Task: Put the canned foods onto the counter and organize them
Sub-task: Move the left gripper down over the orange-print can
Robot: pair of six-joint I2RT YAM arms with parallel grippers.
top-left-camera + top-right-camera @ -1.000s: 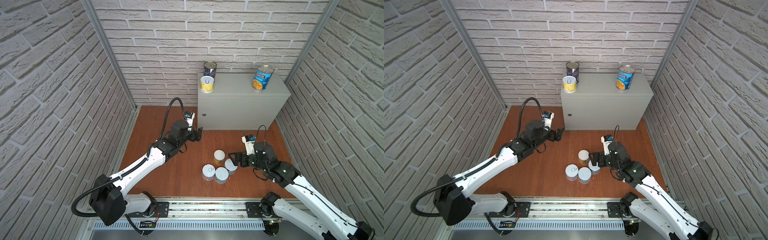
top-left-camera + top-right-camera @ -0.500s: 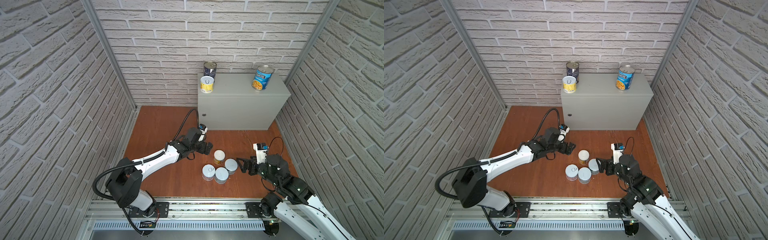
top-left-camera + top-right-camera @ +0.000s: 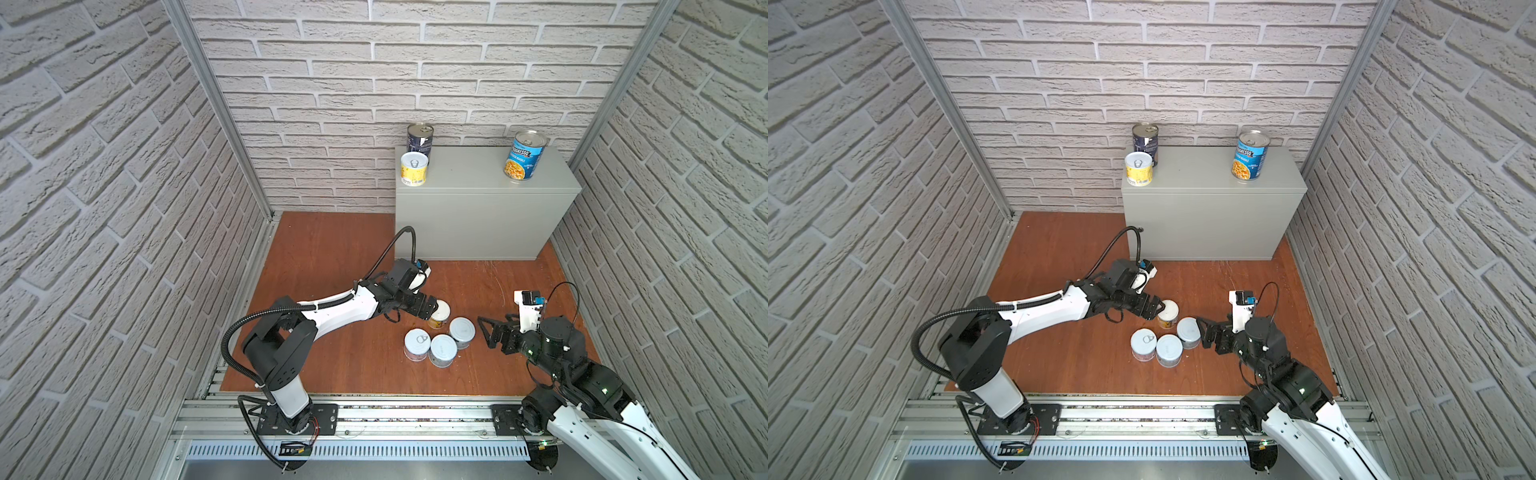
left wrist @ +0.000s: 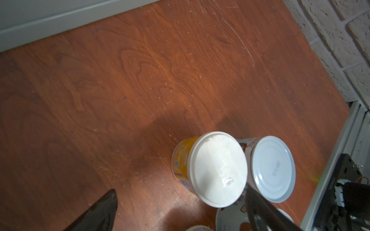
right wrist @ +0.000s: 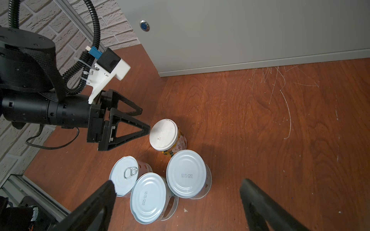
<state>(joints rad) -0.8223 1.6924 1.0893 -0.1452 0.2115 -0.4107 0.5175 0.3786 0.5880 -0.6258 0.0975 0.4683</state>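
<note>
Left gripper spread wide beside yellow can — right gripper likewise, empty.

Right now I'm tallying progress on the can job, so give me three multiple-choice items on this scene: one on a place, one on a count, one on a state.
1. On the flat top of the light grey metal cabinet, where does the tall blue Progresso soup can stand?
A) front left corner
B) dead centre
C) toward the right end

2. How many short metal cans stand on the reddish-brown wooden floor?
A) two
B) four
C) six

3. How does the left gripper stand?
A) open, holding nothing
B) shut on a can
C) shut on nothing

Answers:
1 C: both top views show it right of the bare middle.
2 B: one white-lidded yellow can plus three bare-topped ones, clustered together.
3 A: the right wrist view shows its jaws spread beside the white-lidded can.
</note>
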